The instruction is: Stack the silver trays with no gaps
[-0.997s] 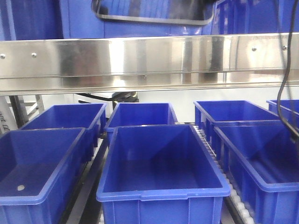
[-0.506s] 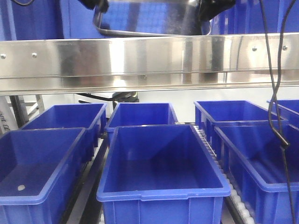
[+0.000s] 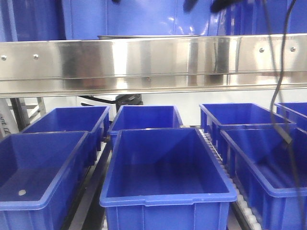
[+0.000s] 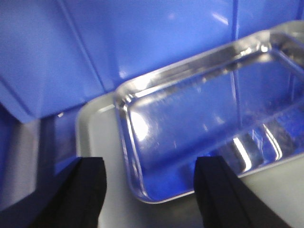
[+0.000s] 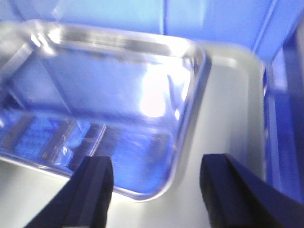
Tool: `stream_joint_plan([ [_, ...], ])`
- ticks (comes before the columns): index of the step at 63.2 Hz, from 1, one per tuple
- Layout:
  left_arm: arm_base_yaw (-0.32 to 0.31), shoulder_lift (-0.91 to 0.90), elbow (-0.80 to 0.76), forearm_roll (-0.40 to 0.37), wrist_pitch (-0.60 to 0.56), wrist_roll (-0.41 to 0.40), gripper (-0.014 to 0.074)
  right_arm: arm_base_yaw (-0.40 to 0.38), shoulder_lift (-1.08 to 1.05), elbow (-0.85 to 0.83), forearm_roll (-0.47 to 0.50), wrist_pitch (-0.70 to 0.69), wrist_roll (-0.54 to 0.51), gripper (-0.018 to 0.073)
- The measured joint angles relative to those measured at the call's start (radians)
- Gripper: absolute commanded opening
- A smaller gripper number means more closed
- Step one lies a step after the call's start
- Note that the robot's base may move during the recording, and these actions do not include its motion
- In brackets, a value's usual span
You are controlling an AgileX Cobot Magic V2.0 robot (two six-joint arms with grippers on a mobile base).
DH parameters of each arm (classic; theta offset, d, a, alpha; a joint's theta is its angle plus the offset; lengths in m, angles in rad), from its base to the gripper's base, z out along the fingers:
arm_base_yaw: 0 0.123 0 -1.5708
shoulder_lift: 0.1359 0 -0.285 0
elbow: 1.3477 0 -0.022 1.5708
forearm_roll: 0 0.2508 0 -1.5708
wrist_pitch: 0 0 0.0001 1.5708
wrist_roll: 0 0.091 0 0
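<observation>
A silver tray [image 4: 204, 109] lies flat on a pale grey surface with a rounded corner [image 4: 95, 137]; I cannot tell whether that surface is a second tray. My left gripper [image 4: 151, 190] is open and empty, just above the tray's near left corner. In the right wrist view the same tray [image 5: 104, 95] lies on the pale surface [image 5: 223, 118]. My right gripper [image 5: 156, 190] is open and empty over the tray's near right corner. In the front view only a thin strip of the tray's rim [image 3: 148, 36] shows above the steel beam [image 3: 153, 60].
Blue walls [image 4: 95, 42] stand close behind the tray. Several deep blue bins [image 3: 165, 167] sit on roller tracks below the beam. A black cable [image 3: 277, 96] hangs at the right. Dark parts of the arms [image 3: 189, 4] show at the top edge.
The tray, held up above the beam earlier, has come down behind it, so only its rim shows. Both grippers have let go and risen to the top edge.
</observation>
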Motion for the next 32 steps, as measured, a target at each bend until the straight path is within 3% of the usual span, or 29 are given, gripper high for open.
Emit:
stream_joint_plan([
  [7,0.000,-0.081,0.000,-0.002,0.001,0.002,0.0174,0.000,-0.069,0.000,0.000,0.002,0.000,0.0104],
  [13,0.000,-0.173,0.000,-0.002,0.006,0.002,-0.0039,0.000,-0.150,0.000,0.000,0.014,0.000,-0.0030],
  [17,0.000,-0.242,0.000,-0.004,0.026,0.003,-0.0006,0.000,-0.201,0.000,0.000,0.020,-0.005,-0.0095],
  [32,0.000,-0.501,0.053,-0.008,0.069,0.012,0.0001,0.000,-0.435,0.065,0.000,0.022,-0.063,-0.0079],
])
